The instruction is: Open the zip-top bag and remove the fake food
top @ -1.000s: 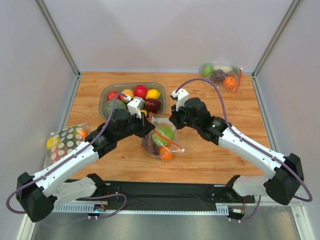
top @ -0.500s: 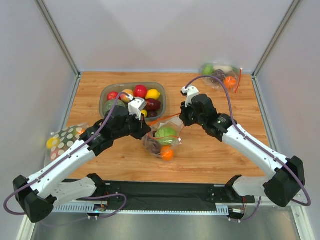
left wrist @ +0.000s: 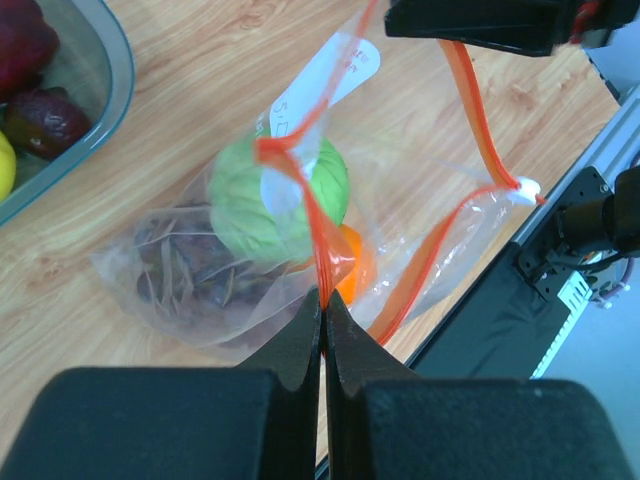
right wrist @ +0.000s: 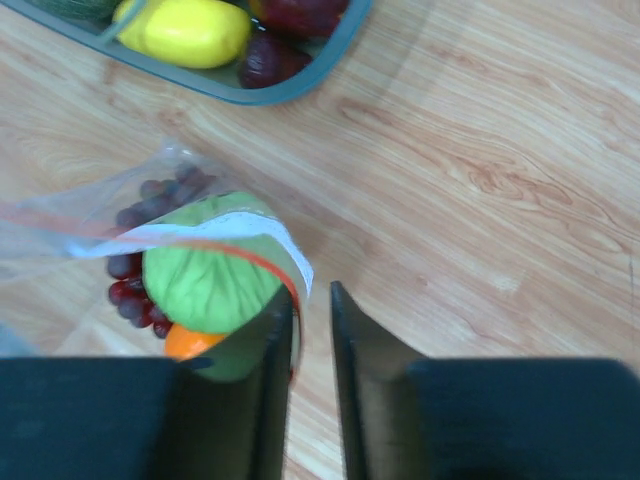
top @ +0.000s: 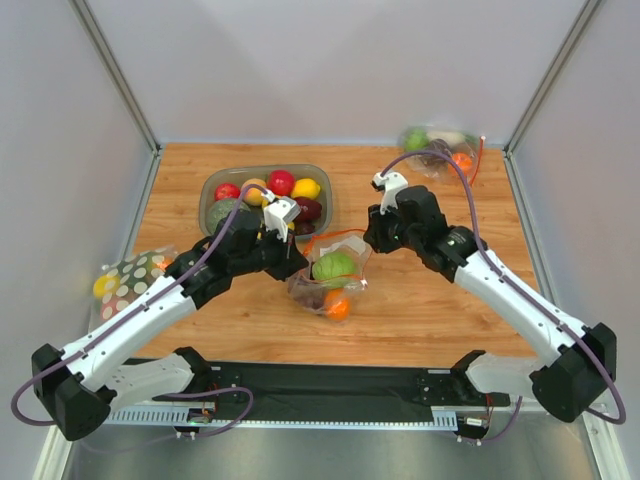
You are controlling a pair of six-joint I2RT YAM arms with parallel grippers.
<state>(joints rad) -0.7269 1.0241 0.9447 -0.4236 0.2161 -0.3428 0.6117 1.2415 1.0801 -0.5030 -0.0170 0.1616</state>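
Observation:
The zip-top bag (top: 330,272) lies on the wooden table between my arms, its orange-red zip strip (left wrist: 470,95) pulled wide apart. Inside it sits the fake food: a light green fruit (top: 334,266) (left wrist: 280,200) (right wrist: 205,280), a purple grape bunch (left wrist: 190,270) (right wrist: 135,275) and a small orange (top: 337,304) (right wrist: 190,340). My left gripper (top: 298,266) (left wrist: 324,300) is shut on the left end of the strip. My right gripper (top: 368,238) (right wrist: 312,290) stands slightly open at the bag's right; the mouth edge rests against its left finger, not clamped.
A grey bowl (top: 322,185) of red apples, lemons and a dark green squash stands behind the left gripper. A second clear bag of fruit (top: 440,150) lies at the back right. A white polka-dot bag (top: 135,275) lies at the left edge.
The two grippers drew apart, spreading the bag's mouth open. The right gripper moved right and back, then parted its jaws off the zip strip. The left gripper stayed shut.

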